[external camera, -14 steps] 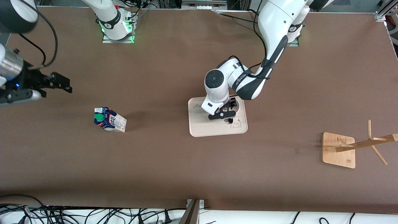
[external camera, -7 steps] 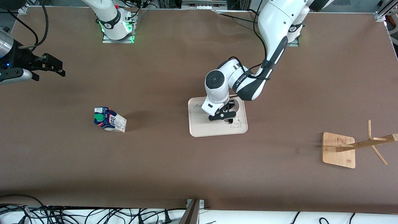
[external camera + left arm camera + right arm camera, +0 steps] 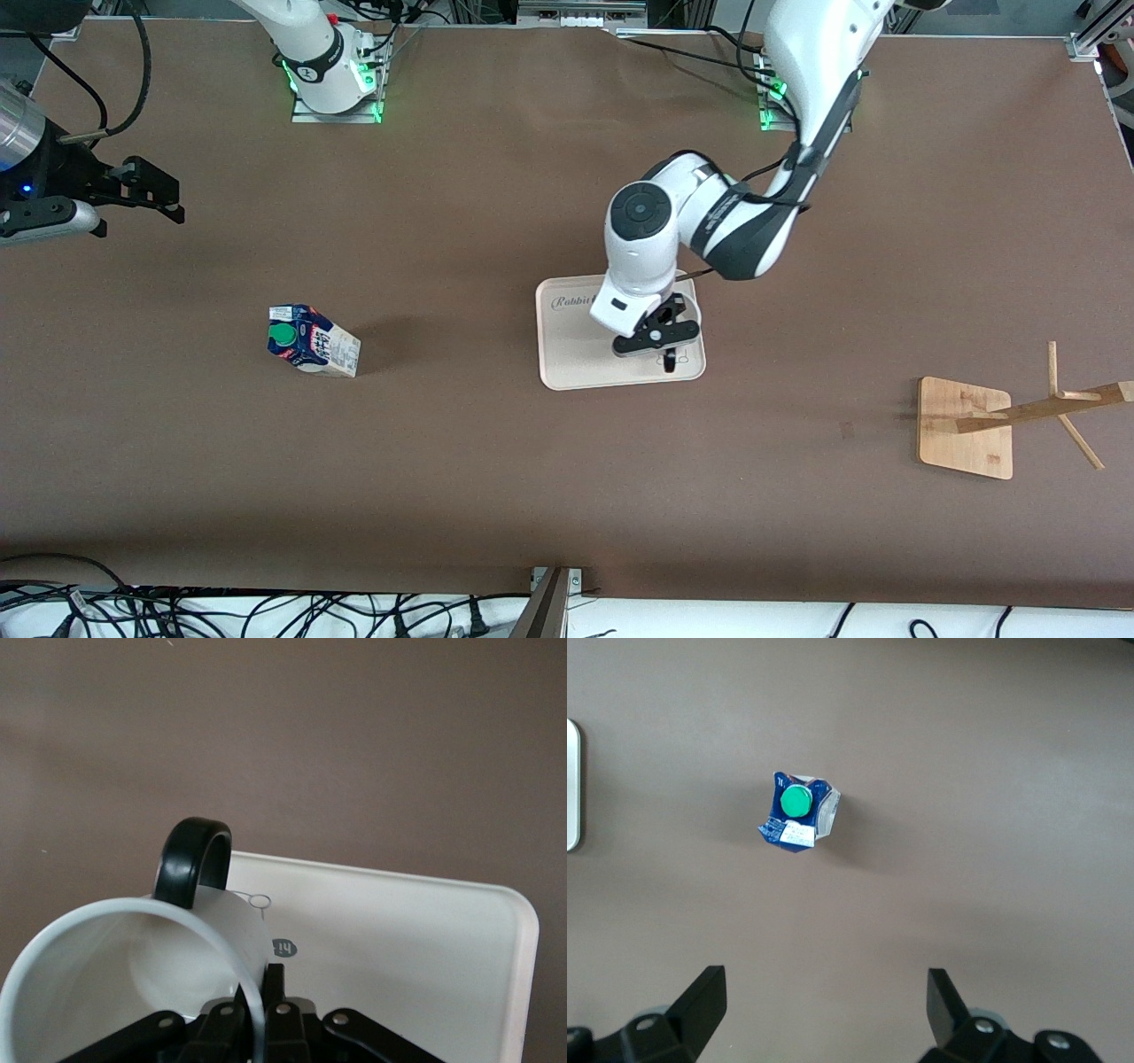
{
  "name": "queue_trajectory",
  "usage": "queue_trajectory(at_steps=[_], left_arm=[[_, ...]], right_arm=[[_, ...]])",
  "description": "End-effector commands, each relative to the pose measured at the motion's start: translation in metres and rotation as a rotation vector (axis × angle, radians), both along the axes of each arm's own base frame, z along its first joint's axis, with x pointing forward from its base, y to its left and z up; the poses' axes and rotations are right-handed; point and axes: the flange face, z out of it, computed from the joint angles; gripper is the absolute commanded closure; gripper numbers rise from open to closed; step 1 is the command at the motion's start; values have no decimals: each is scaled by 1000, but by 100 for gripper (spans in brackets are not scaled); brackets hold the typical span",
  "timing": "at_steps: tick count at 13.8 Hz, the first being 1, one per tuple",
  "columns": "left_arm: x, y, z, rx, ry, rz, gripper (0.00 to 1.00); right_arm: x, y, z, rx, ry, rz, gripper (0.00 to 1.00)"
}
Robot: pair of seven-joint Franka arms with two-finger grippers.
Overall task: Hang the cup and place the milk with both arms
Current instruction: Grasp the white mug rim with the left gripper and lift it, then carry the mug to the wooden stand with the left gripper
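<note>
Left gripper (image 3: pixel 257 1028): you have it clamped on the cup (image 3: pixel 133 974) rim, over the tray (image 3: pixel 571 354).
Right gripper (image 3: pixel 824 1005): your fingers spread apart, above the tabletop (image 3: pixel 496 470).

Even, fairly bright overhead light across the brown tabletop (image 3: pixel 461 461), no harsh glare. Soft-edged shadows: a dim patch beside the milk (image 3: pixel 314 341) toward the left arm's end, a faint one by the wooden rack (image 3: pixel 966 427), and a broad darker band along the tabletop edge nearest the front camera. Green indicator lights glow at both arm bases. Front view sharp, with mild bending at the corners. In the left wrist view the cup (image 3: pixel 133 974) rim and handle sit very close and look soft; the tray (image 3: pixel 425 948) reads pale, near washed out. Right wrist view is clear, milk cap crisp, with a slight shadow next to the carton.
</note>
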Motion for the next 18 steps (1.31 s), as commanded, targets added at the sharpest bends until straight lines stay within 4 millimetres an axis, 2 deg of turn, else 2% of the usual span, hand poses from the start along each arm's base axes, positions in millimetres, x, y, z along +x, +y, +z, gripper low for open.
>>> queue_trajectory(at_steps=[1, 3, 5, 8, 10, 12, 13, 18], left_arm=[[7, 35, 69, 26, -1, 67, 100], [24, 74, 114, 38, -5, 135, 100], [53, 131, 153, 28, -25, 125, 100], [86, 221, 185, 19, -51, 139, 100], [96, 281, 206, -46, -55, 172, 100], [99, 332, 213, -74, -52, 209, 100], [100, 351, 213, -85, -48, 215, 100], [100, 413, 213, -184, -30, 169, 100]], right_arm=[[7, -2, 4, -7, -23, -3, 0], [8, -1, 4, -8, -24, -3, 0], [8, -2, 3, -8, -23, -4, 0], [7, -3, 3, -8, -18, -7, 0], [7, -2, 2, -8, -17, -4, 0], [7, -1, 2, -8, -17, -4, 0], [7, -1, 2, -8, -17, -4, 0], [7, -1, 3, -8, -18, -4, 0]])
